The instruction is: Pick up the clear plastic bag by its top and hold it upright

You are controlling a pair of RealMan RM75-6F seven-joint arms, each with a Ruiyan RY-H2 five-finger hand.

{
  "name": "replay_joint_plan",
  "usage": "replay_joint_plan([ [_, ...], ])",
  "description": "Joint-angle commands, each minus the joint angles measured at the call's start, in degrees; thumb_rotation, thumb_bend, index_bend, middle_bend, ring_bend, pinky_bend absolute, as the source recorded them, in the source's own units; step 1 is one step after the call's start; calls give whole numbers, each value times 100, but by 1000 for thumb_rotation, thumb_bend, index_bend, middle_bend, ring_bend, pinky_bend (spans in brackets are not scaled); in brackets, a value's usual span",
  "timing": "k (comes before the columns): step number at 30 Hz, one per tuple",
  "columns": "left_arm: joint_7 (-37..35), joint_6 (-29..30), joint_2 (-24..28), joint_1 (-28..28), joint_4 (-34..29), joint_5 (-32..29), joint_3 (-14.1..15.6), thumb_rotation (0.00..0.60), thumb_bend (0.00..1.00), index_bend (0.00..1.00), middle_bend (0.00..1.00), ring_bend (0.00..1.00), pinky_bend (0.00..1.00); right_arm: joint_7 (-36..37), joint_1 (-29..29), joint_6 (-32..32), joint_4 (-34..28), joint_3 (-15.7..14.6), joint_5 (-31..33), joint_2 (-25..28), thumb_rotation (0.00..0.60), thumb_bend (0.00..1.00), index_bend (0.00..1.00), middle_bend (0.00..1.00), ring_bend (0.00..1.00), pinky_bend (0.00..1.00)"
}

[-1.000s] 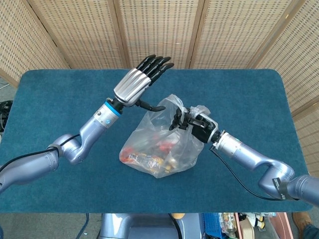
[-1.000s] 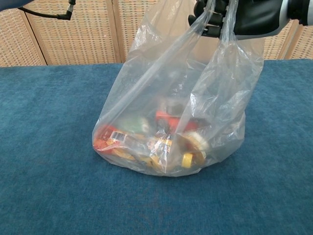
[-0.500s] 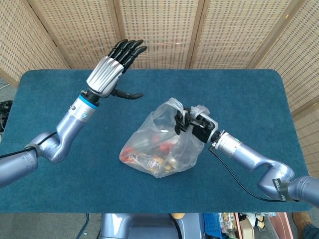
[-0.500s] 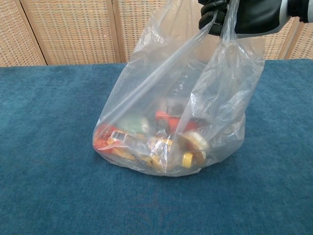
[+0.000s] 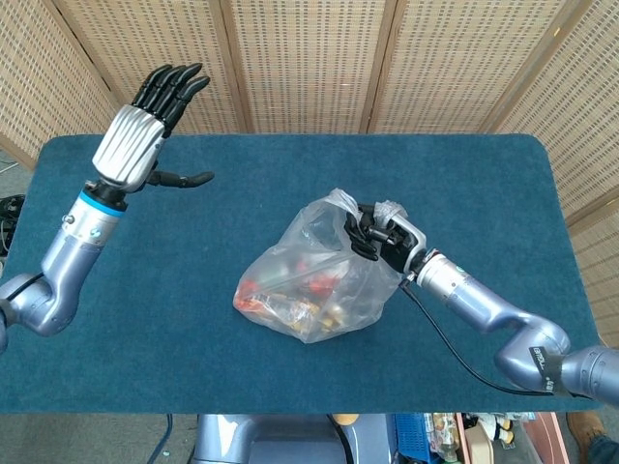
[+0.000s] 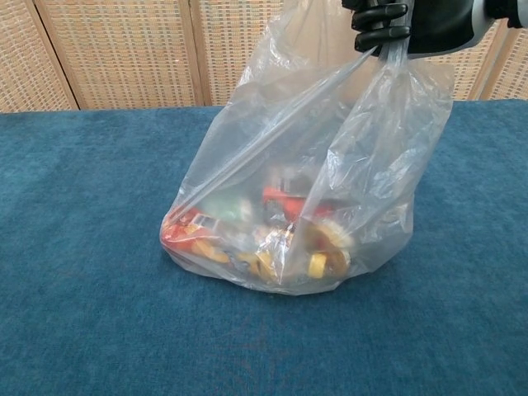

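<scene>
A blue cloth-covered table (image 5: pixel 290 164) fills the middle of both views. Woven wicker screen panels (image 5: pixel 309 58) stand along its far edge. Beyond the table's near edge, cluttered bins (image 5: pixel 435 437) sit low on the floor.

Clear bag (image 6: pixel 363 157); teal table (image 5: pixel 145 290); tan woven screen (image 5: pixel 309 58).

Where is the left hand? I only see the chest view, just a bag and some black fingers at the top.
Observer: The left hand is raised above the table's far left corner, well clear of the bag.
Operator: Is it holding anything?
Observer: No, its fingers are spread and it holds nothing.
Operator: And whose fingers are those at the top?
Observer: They belong to the right hand, which grips the bag's gathered top; its arm reaches in from the table's right front corner.
Operator: What's beyond the table?
Observer: Woven folding screens stand along the far side.
</scene>
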Motion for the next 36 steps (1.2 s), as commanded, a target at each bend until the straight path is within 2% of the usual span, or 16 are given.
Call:
replay_joint_plan([
  [1, 17, 121, 235, 241, -246, -1, 77, 585, 152, 0, 0, 0, 0, -374, -38, -240, -159, 202, 305, 152, 600, 1000, 788, 879, 976, 1000],
  [6, 119, 217, 578, 602, -551, -26, 217, 600, 154, 0, 0, 0, 0, -776, -116, -399, -299, 364, 585, 290, 600, 1000, 790, 885, 982, 1000],
  [11, 293, 60, 1168, 1170, -1261, -429, 479, 600, 155, 0, 0, 0, 0, -1166, -239, -537, -512, 597, 887, 403, 600, 1000, 790, 886, 982, 1000],
  [15, 567, 397, 1385, 1851, -1680, -730, 775, 600, 171, 0, 0, 0, 0, -1479, -323, -587, -726, 807, 1095, 475, 600, 1000, 791, 886, 982, 1000],
  [19, 694, 799, 1340, 2420, -1837, -803, 1050, 600, 189, 0, 0, 0, 0, -1737, -376, -590, -880, 999, 1350, 534, 600, 1000, 792, 886, 982, 1000],
  [23, 906, 1179, 1008, 3041, -1649, -1076, 1321, 600, 208, 0, 0, 0, 0, -2054, -416, -594, -1067, 1223, 1706, 622, 600, 1000, 793, 886, 982, 1000],
  [28, 845, 1324, 707, 3465, -1345, -1205, 1442, 600, 208, 0, 0, 0, 0, -2476, -454, -588, -1305, 1453, 2138, 735, 600, 1000, 793, 886, 982, 1000],
  [36, 1352, 1440, 848, 3778, -1641, -1228, 1503, 600, 208, 0, 0, 0, 0, -3095, -427, -512, -1636, 1863, 2829, 994, 600, 1000, 793, 886, 982, 1000],
])
